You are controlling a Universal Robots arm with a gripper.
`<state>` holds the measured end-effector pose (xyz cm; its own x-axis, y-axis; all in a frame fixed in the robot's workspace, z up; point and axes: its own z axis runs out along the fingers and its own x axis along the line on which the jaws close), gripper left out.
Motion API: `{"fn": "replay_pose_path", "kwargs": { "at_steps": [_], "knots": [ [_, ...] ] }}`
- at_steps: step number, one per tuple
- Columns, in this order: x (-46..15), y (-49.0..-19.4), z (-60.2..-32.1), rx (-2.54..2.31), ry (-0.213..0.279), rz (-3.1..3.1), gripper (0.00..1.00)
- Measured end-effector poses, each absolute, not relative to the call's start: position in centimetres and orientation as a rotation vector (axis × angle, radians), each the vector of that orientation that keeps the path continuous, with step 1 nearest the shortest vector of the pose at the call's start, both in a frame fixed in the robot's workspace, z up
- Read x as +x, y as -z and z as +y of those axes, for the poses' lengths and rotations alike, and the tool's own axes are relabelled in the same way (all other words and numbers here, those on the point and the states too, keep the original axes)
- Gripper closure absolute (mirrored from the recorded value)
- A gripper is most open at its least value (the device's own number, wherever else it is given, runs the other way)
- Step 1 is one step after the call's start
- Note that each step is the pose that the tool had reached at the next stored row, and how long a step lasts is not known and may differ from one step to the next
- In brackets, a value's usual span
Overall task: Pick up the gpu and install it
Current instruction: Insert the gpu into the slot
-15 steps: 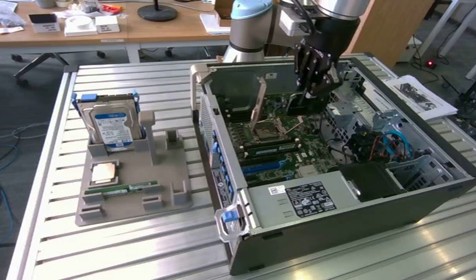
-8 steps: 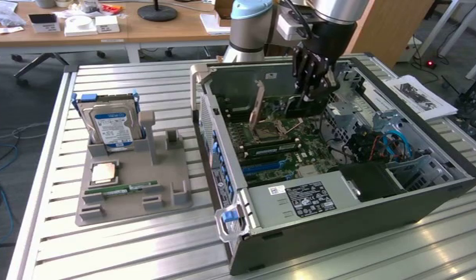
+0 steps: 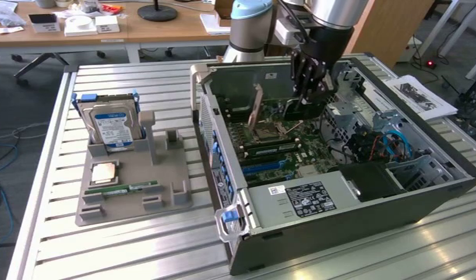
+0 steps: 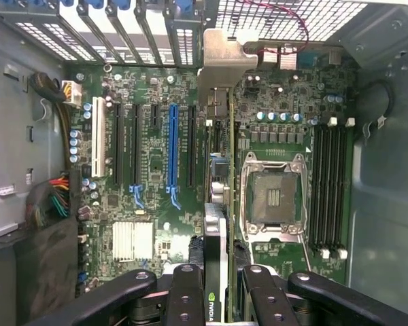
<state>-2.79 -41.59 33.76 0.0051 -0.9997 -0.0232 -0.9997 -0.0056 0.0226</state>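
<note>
Your gripper (image 4: 221, 299) runs off the wrist view's edge, and its fingers (image 4: 183, 299) cover the near end of the gpu (image 4: 223, 170), which you see edge-on. In the exterior view the arm (image 3: 331, 14) is cropped at twelve o'clock. The power supply label (image 3: 307, 199), at six o'clock from the gripper, is too small to read.

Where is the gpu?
In the wrist view, the thin green gpu with silver bracket hangs edge-on in the black gripper, between long blue slot and processor socket.
</note>
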Motion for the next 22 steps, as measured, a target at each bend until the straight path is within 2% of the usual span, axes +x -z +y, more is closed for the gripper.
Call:
{"fn": "replay_pose_path", "kwargs": {
  "at_steps": [22],
  "knots": [
    [-3.1, -31.2, -41.6, -2.227, -0.051, 2.215, 0.73]
  ]
}}
